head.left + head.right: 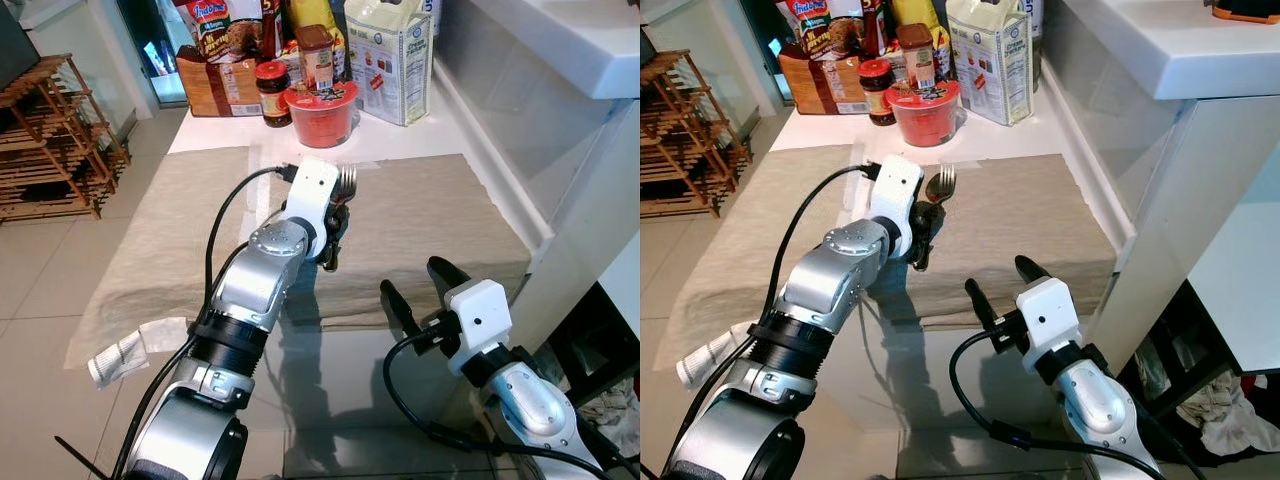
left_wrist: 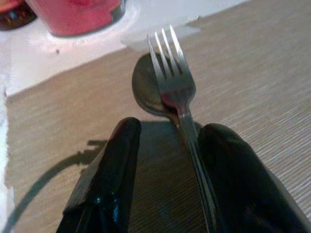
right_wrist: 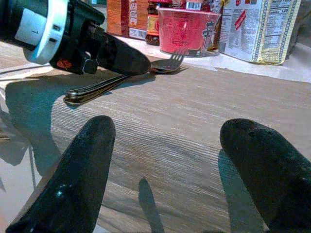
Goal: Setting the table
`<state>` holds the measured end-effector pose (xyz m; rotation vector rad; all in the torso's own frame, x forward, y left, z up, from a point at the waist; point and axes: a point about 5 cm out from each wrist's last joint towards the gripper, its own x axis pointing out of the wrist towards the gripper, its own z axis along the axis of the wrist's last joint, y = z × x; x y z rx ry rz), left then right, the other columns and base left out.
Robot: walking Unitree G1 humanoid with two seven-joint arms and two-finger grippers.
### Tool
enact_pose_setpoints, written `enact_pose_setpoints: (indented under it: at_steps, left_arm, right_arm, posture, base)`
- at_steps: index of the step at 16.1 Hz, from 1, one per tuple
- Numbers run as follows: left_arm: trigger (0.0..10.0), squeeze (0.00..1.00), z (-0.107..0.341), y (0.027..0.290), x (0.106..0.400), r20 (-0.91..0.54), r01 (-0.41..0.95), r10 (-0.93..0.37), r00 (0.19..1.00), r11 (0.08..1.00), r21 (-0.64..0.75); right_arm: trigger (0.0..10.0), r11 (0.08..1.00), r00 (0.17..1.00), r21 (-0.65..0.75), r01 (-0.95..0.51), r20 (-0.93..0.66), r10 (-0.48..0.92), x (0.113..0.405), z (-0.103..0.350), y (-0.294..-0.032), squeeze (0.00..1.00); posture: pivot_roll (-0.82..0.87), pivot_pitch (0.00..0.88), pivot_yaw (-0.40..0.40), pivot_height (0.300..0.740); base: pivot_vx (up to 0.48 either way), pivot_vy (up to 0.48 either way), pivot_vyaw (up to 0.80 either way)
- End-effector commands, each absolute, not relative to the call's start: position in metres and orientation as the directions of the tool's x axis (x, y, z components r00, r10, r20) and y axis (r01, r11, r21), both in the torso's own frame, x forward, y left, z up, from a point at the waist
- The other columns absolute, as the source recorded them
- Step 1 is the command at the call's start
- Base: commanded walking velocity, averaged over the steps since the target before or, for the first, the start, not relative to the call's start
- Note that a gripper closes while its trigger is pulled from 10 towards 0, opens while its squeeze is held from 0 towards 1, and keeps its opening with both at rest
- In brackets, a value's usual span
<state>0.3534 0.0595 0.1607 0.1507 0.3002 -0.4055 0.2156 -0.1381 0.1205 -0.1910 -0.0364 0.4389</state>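
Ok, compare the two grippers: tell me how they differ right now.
The left gripper holds a fork and spoon; the right gripper holds nothing. The left reaches out over the beige mat, near the red cup; the right hangs back at the mat's near edge. Both have two black fingers, spread apart.

red noodle cup (image 1: 322, 110) | jar (image 1: 272, 92) | flour bag (image 1: 388, 58) | wood rack (image 1: 50, 140)
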Motion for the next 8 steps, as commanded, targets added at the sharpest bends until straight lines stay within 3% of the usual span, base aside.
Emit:
enact_pose_setpoints:
  at_steps: [1, 8]
  left_arm:
    - [10.0, 0.00, 0.1622, 0.0619, 0.3563, -0.319, 0.405, -0.361, 0.876, 0.910, 0.084]
    - [10.0, 0.00, 0.1617, 0.0558, 0.3571, -0.330, 0.419, -0.387, 0.861, 0.907, 0.030]
  right_arm:
    - [10.0, 0.886, 0.903, -0.196, -0.420, 0.005, 0.429, 0.2131, 0.1242, -0.1365, 0.00]
    - [10.0, 0.887, 0.905, -0.200, -0.417, -0.004, 0.425, 0.2115, 0.1237, -0.1388, 0.00]
  posture:
    - [-0.20, 0.000, 0.139, 0.740]
    - [-0.21, 0.002, 0.135, 0.740]
  base:
    - [0.000, 0.000, 0.00]
    - [0.000, 0.000, 0.00]
